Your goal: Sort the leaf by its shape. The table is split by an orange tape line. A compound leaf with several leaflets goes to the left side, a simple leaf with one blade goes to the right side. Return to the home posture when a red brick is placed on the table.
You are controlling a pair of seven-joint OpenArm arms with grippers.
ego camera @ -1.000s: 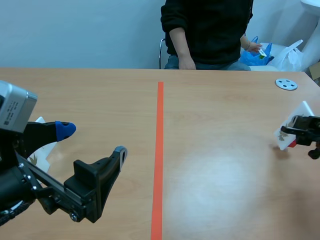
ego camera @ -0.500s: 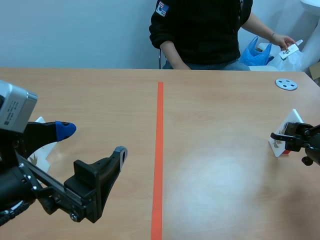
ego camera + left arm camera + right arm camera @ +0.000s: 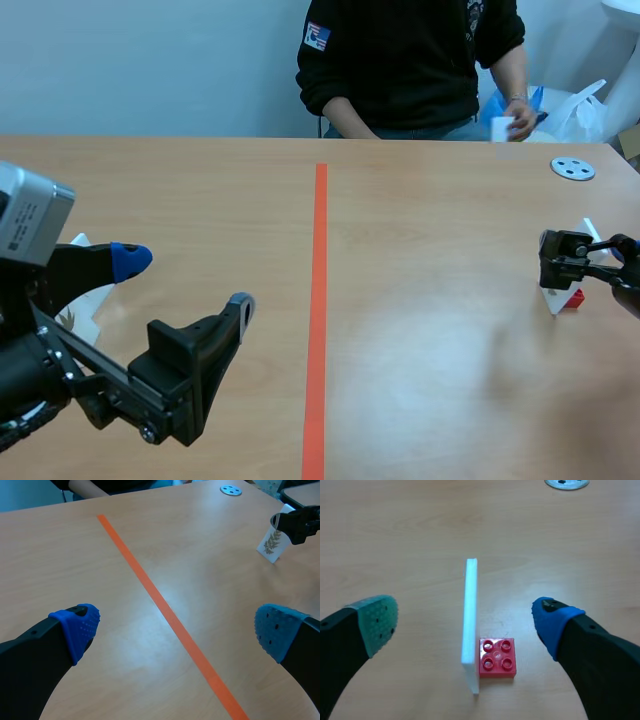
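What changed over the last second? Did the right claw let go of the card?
Yes. The right claw lowered the tilted leaf card to the table and let go; the card now stands upright on its red base block between the open fingers, untouched. The person's hand came to the table's far edge holding something small and white. The left claw stayed open and in place.

A lab or test room, by the look of it: a pale wood table (image 3: 200, 190) marked with an orange tape line (image 3: 319, 300); a bare bluish wall (image 3: 150, 60) at twelve o'clock; a person (image 3: 400, 60) seated there; plastic bags (image 3: 585, 108) at two o'clock.
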